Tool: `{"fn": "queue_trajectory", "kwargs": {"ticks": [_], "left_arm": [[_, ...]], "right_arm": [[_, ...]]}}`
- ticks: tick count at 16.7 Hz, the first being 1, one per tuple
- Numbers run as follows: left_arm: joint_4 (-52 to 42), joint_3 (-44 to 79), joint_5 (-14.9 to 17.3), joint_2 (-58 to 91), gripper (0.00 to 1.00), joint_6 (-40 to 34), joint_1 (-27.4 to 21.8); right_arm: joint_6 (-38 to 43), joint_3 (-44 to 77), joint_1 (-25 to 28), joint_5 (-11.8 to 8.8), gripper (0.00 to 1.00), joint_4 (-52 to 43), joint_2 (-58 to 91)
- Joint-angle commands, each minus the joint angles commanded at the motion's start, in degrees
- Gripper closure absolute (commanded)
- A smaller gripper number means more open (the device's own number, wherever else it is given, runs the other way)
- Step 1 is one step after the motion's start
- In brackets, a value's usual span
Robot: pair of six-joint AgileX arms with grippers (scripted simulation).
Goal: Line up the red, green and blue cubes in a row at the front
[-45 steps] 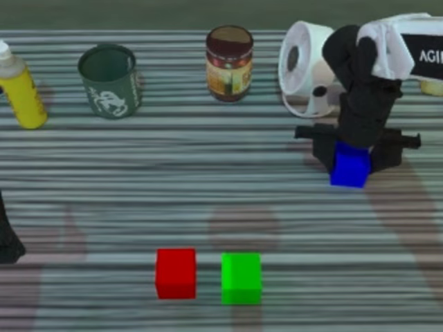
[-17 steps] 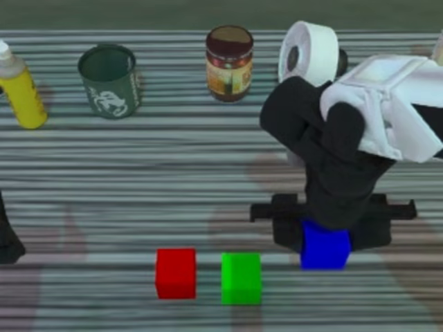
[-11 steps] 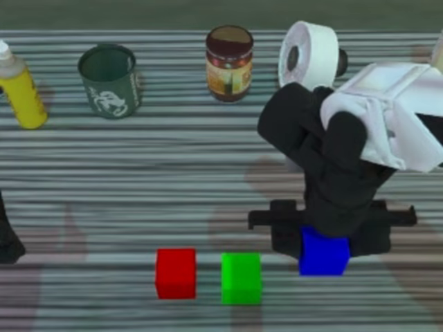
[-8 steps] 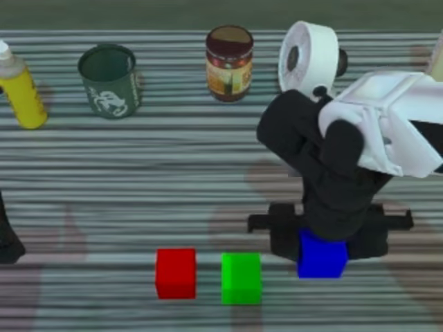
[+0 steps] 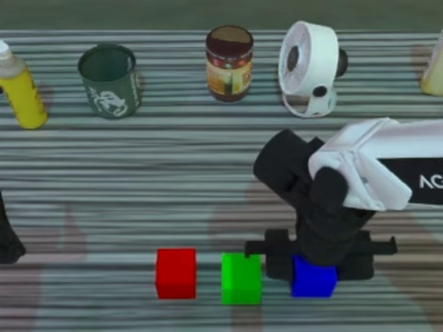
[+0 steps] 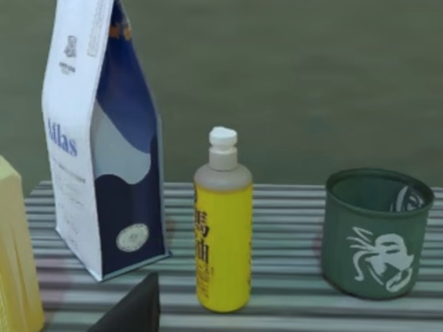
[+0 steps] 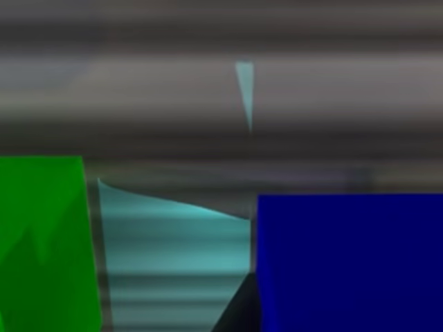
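Two cubes already sit at the front: red cube [image 5: 176, 273] and, just to its right, green cube [image 5: 241, 277], with a small gap between them. Landmark = the green cube.

Blue cube [image 5: 313, 279] is just right of the green cube, roughly in line with it, gap similar to the red–green one. Right gripper [image 5: 315, 266] is over it, fingers closed on its sides; the right wrist view shows the blue cube [image 7: 349, 263] near the green one [image 7: 43, 242], not touching. Can't tell whether the blue cube rests on the table [image 5: 208, 173] or sits slightly above it.

Step in hand, as I read it: placing the third cube, the last of the row.

Next move likely needs: seat the blue cube flat, spread the fingers, lift straight up so the green cube isn't nudged.

Left arm is parked far left of the green cube, at the table edge; its fingers can't be made out.
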Motion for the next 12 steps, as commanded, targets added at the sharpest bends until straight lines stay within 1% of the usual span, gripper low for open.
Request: {"fn": "queue_trajectory", "kwargs": {"ticks": [3, 12], "left_arm": [[0.0, 0.0, 0.0, 0.0, 0.00, 0.0, 0.0], [0.0, 0.0, 0.0, 0.0, 0.00, 0.0, 0.0]], "right_arm": [[0.0, 0.0, 0.0, 0.0, 1.00, 0.0, 0.0], [0.0, 0.0, 0.0, 0.0, 0.32, 0.0, 0.0]]}}
